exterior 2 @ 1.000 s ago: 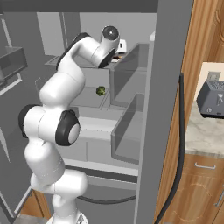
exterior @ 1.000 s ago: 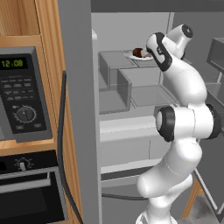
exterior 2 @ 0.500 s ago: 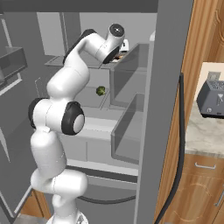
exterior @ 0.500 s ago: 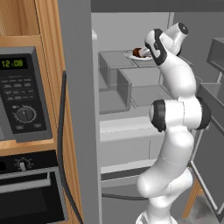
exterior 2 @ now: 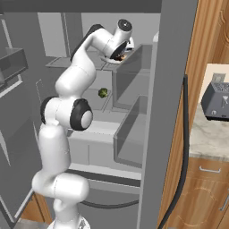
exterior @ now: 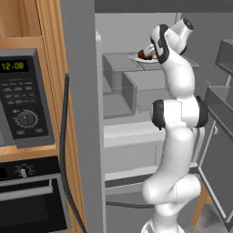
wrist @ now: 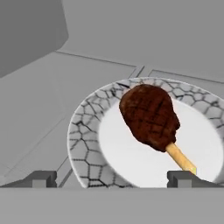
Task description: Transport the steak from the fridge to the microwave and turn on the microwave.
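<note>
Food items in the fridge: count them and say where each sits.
2. The steak lies on the white plate on an upper shelf; a small green item sits lower down. Bins may hide more.

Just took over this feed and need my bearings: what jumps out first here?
The white arm stretches up into the open fridge, its open claw hovering just short of a steak on a bone, lying on a white plate with a crackle-pattern rim on an upper shelf. Left of the fridge, the microwave shows a green clock, with a black oven below it.
</note>
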